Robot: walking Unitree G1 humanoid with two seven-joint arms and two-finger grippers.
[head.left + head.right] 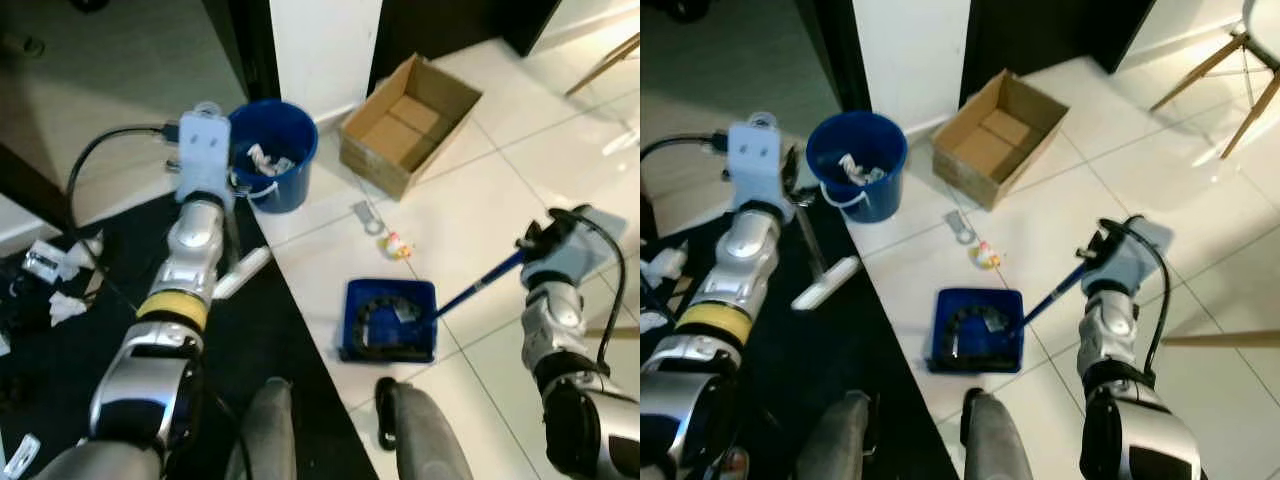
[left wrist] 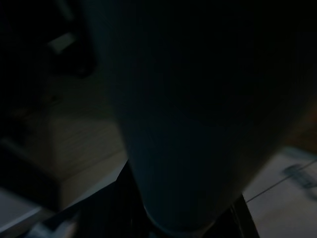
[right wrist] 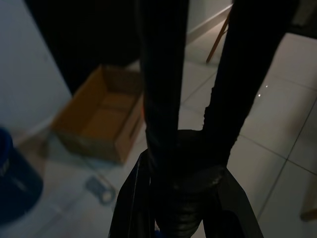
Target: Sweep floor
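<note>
The right gripper [image 1: 1090, 262] is clamped on the dustpan [image 1: 978, 330] handle, which runs left and nearer to the pan. The litter [image 1: 986, 255] lies just beyond the pan. The left gripper [image 1: 790, 185] apparently grips the broom [image 1: 825, 282], far left.

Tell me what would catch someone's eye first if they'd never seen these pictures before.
Probably the blue dustpan lying on the white tile floor right in front of the robot, its long handle gripped by the right gripper. Just beyond it lie a small yellowish scrap and a grey tag, with a blue bucket holding crumpled paper and an open cardboard box farther back by the wall.
</note>
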